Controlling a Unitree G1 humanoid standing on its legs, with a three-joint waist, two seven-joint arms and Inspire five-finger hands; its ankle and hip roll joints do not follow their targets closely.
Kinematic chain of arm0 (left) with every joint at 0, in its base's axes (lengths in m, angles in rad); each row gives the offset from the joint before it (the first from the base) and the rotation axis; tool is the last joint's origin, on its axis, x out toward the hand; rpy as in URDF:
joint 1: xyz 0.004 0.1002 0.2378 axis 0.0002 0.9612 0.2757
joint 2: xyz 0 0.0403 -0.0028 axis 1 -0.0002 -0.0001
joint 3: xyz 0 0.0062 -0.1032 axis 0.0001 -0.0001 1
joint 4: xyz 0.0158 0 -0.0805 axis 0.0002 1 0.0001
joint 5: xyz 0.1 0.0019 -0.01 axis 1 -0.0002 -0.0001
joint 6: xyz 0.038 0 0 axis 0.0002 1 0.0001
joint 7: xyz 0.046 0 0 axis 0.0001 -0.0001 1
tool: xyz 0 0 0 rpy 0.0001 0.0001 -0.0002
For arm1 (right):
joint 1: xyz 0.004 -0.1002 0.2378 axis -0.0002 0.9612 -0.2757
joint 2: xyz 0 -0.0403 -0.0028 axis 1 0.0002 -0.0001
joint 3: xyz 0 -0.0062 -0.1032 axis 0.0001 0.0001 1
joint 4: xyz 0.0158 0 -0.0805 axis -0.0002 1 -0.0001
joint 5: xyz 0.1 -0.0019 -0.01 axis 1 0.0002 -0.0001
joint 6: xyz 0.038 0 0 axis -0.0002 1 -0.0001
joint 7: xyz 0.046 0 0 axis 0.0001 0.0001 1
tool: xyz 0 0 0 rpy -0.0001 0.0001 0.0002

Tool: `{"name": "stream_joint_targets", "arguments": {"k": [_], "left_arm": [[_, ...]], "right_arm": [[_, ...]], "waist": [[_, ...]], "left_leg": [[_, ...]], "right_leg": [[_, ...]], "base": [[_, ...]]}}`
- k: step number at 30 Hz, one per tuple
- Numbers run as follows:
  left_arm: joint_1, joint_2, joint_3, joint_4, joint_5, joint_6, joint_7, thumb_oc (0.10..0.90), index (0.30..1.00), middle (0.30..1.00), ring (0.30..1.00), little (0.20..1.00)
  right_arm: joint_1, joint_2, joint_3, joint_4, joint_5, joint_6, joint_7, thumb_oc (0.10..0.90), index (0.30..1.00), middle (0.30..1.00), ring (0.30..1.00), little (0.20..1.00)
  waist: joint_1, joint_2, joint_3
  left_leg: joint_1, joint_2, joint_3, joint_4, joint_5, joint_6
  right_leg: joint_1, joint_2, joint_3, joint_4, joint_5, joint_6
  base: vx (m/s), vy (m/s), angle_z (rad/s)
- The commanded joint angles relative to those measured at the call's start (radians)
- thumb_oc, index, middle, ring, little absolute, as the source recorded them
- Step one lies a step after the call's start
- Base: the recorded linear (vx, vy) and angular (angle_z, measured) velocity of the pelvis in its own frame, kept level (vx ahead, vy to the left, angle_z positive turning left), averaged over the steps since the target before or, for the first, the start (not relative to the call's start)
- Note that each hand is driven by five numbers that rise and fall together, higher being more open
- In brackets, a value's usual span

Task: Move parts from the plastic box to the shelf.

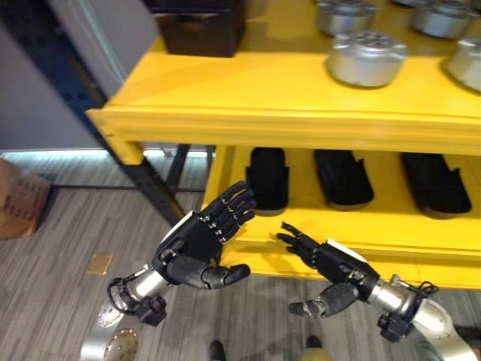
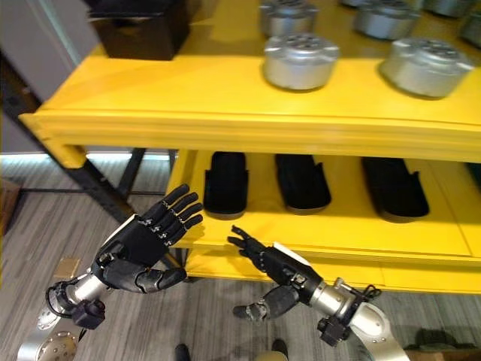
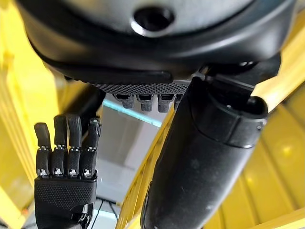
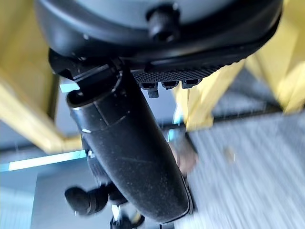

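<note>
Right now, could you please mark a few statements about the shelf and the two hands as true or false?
1. Both hands hold a silver part. False: the left hand and right hand are open and empty.
2. Round silver parts sit on the top shelf. True.
3. The lower shelf carries black elongated pieces. True.
4. The black box rests on the floor. False: it sits on the top shelf.
</note>
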Motion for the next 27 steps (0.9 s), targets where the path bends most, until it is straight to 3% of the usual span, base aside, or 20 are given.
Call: {"name": "stream_joint_targets", "arguments": {"k": [1, 8, 10, 12, 13, 16, 17, 18, 19, 21, 23, 27], "left_arm": [[-0.001, 0.019, 0.051, -0.095, -0.059, -0.077, -0.046, 0.9, 1.0, 1.0, 1.0, 1.0], [-0.046, 0.067, 0.008, -0.1, -0.062, -0.087, -0.045, 0.9, 1.0, 1.0, 1.0, 1.0], [-0.066, 0.07, -0.009, -0.103, -0.044, -0.087, -0.03, 0.9, 1.0, 1.0, 1.0, 1.0], [-0.079, 0.069, -0.018, -0.102, -0.028, -0.077, -0.019, 0.9, 1.0, 1.0, 1.0, 1.0], [-0.078, 0.066, -0.018, -0.104, -0.021, -0.079, -0.015, 0.9, 1.0, 1.0, 1.0, 1.0], [-0.05, 0.037, -0.008, -0.114, 0.035, -0.094, 0.027, 0.9, 1.0, 1.0, 1.0, 1.0], [-0.048, 0.035, -0.008, -0.115, 0.042, -0.095, 0.033, 0.9, 1.0, 1.0, 1.0, 1.0], [-0.049, 0.032, -0.009, -0.115, 0.05, -0.097, 0.039, 0.9, 1.0, 1.0, 1.0, 1.0], [-0.064, 0.041, -0.028, -0.111, 0.099, -0.102, 0.089, 0.9, 1.0, 1.0, 1.0, 1.0], [-0.074, 0.059, -0.032, -0.101, 0.098, -0.12, 0.1, 0.9, 1.0, 1.0, 1.0, 1.0], [-0.071, 0.078, -0.025, -0.083, 0.058, -0.143, 0.077, 0.9, 1.0, 1.0, 1.0, 1.0], [-0.077, 0.065, -0.025, -0.084, 0.034, -0.162, 0.106, 0.9, 1.0, 1.0, 1.0, 1.0]], "right_arm": [[-0.071, -0.035, -0.028, -0.089, 0.012, -0.07, -0.03, 0.9, 1.0, 1.0, 1.0, 1.0], [-0.059, -0.073, -0.043, -0.08, -0.041, -0.113, -0.089, 0.9, 1.0, 1.0, 1.0, 1.0], [-0.069, -0.08, -0.045, -0.073, -0.087, -0.138, -0.165, 0.9, 1.0, 1.0, 1.0, 1.0], [-0.087, -0.083, -0.05, -0.06, -0.191, -0.173, -0.287, 0.9, 1.0, 1.0, 1.0, 1.0], [-0.091, -0.083, -0.049, -0.058, -0.202, -0.175, -0.299, 0.9, 1.0, 1.0, 1.0, 1.0], [-0.15, -0.086, -0.036, -0.035, -0.346, -0.21, -0.431, 0.9, 1.0, 1.0, 1.0, 1.0], [-0.153, -0.088, -0.035, -0.035, -0.36, -0.212, -0.442, 0.9, 1.0, 1.0, 1.0, 1.0], [-0.157, -0.089, -0.036, -0.037, -0.368, -0.211, -0.452, 0.9, 1.0, 1.0, 1.0, 1.0], [-0.135, -0.096, -0.074, -0.059, -0.408, -0.213, -0.517, 0.9, 1.0, 1.0, 1.0, 1.0], [-0.098, -0.104, -0.125, -0.073, -0.427, -0.231, -0.525, 0.9, 1.0, 1.0, 1.0, 1.0], [-0.099, -0.123, -0.158, -0.056, -0.421, -0.265, -0.518, 0.9, 1.0, 1.0, 1.0, 1.0], [-0.161, -0.135, -0.132, -0.03, -0.426, -0.244, -0.519, 0.9, 1.0, 1.0, 1.0, 1.0]], "waist": [[-0.017, 0.017, -0.052], [-0.003, -0.017, -0.048], [0.001, -0.025, -0.04], [0.013, -0.035, -0.027], [0.016, -0.036, -0.025], [0.045, -0.04, -0.007], [0.046, -0.04, -0.003], [0.045, -0.041, -0.004], [0.01, -0.041, -0.003], [-0.016, -0.039, -0.011], [-0.02, -0.033, -0.018], [-0.006, -0.029, -0.022]], "left_leg": [[0.023, 0.051, 0.014, 0.023, -0.055, 0.015], [0.016, 0.008, 0.012, 0.015, -0.074, 0.054], [0.01, 0.0, 0.021, 0.026, -0.081, 0.067], [0.008, -0.001, 0.05, 0.035, -0.087, 0.074], [0.01, 0.0, 0.057, 0.035, -0.086, 0.074], [0.038, 0.016, 0.139, 0.025, -0.086, 0.067], [0.044, 0.017, 0.142, 0.023, -0.087, 0.067], [0.042, 0.015, 0.141, 0.021, -0.087, 0.068], [0.037, -0.006, 0.074, 0.027, -0.102, 0.086], [0.029, -0.02, 0.033, 0.032, -0.11, 0.095], [0.032, -0.023, 0.028, 0.013, -0.102, 0.088], [0.039, -0.022, 0.021, 0.005, -0.101, 0.078]], "right_leg": [[-0.057, 0.119, 0.01, -0.062, 0.059, -0.044], [-0.077, 0.072, 0.004, -0.045, 0.086, 0.009], [-0.089, 0.058, -0.003, -0.018, 0.086, 0.019], [-0.1, 0.055, -0.044, 0.018, 0.086, 0.025], [-0.102, 0.055, -0.056, 0.024, 0.087, 0.025], [-0.13, 0.07, -0.182, 0.073, 0.085, 0.028], [-0.129, 0.072, -0.185, 0.075, 0.082, 0.028], [-0.132, 0.079, -0.18, 0.069, 0.083, 0.026], [-0.153, 0.119, -0.055, 0.04, 0.089, 0.014], [-0.155, 0.145, 0.035, 0.021, 0.089, 0.0], [-0.136, 0.154, 0.049, -0.01, 0.092, -0.008], [-0.106, 0.147, 0.048, -0.057, 0.101, -0.011]], "base": [[0.03, 0.197, 0.15], [-0.02, 0.248, 0.13], [-0.08, 0.195, 0.05], [-0.09, 0.157, 0.04], [-0.07, 0.077, 0.02], [-0.05, 0.031, -0.38], [-0.03, 0.005, -1.03], [0.02, -0.02, -0.92], [0.05, -0.02, -0.44], [0.05, -0.002, 1.01], [0.02, 0.009, 1.68], [0.02, -0.006, -0.11]]}}
